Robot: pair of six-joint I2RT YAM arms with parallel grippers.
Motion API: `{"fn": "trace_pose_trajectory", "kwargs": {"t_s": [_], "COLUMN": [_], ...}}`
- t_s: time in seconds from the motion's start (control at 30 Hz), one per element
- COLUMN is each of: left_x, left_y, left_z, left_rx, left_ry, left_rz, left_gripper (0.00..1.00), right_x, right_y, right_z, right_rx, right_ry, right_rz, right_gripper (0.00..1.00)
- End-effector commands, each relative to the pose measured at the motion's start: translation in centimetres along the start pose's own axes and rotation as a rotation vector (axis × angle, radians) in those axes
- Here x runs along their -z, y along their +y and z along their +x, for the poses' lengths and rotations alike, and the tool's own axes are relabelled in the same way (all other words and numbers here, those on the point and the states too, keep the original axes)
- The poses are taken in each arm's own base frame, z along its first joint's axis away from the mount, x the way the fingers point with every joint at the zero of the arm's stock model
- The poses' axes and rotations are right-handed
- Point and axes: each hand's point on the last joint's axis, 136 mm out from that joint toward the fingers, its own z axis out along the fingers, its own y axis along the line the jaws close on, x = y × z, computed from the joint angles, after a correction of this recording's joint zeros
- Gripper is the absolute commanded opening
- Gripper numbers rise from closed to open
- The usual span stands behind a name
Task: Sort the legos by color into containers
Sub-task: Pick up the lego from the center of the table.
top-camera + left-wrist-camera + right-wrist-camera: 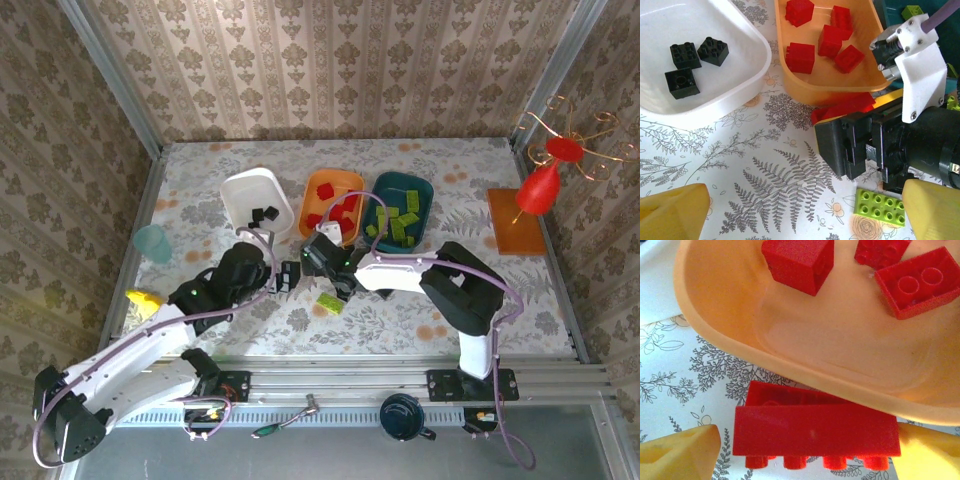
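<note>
Your right fingers (pixel 680 450) straddled red brick (pixel 815 432), grip unclear; left fingers (pixel 670 210) gaped wide, empty. Brick risked snagging orange tub (pixel 805 375) rim, slipping.

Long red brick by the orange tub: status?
Left gripper open, empty. Right gripper straddles long red brick, grip unclear. Brick outside orange tub, at its wall.

I see papered walls (pixel 340 60) with a beige damask pattern enclosing the cell on three sides, joined at grey metal corner posts (pixel 110 73). The tabletop (pixel 460 170) carries a pale floral-and-fern print. An aluminium rail (pixel 340 381) runs along its near edge. Lighting is even.
</note>
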Motion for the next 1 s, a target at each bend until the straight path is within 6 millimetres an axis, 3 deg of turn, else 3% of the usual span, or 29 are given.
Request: {"fn": "trace_pose_trajectory", "kwargs": {"t_s": [0.0,0.43,0.63,0.77,0.87,0.97], "left_x": [0.0,0.3,1.3,1.3,1.2,1.2], "left_y": [0.8,1.2,1.3,1.1,1.0,0.9], "left_z": [0.7,0.8,0.4,0.7,0.9,0.9], "left_rx": [0.021,0.031,0.042,0.059,0.066,0.066], "left_ry": [0.01,0.007,-0.036,-0.049,-0.045,-0.044], "left_rz": [-0.02,-0.026,-0.005,0.027,0.038,0.045], "left_gripper": [1.0,1.0,1.0,1.0,1.0,1.0], "right_x": [-0.3,0.7,5.4,8.4,7.7,5.3], "right_y": [0.0,0.0,1.2,1.8,1.0,-0.5], "right_z": [-0.9,-1.0,-2.5,-5.5,-7.5,-8.9], "right_rx": [-0.012,0.002,0.019,0.048,0.042,0.002], "right_ry": [-0.038,-0.046,-0.101,-0.154,-0.135,-0.101], "right_rz": [0.034,0.004,-0.13,-0.206,-0.191,-0.159], "right_gripper": [0.83,0.53,0.48,0.47,0.47,0.47]}}
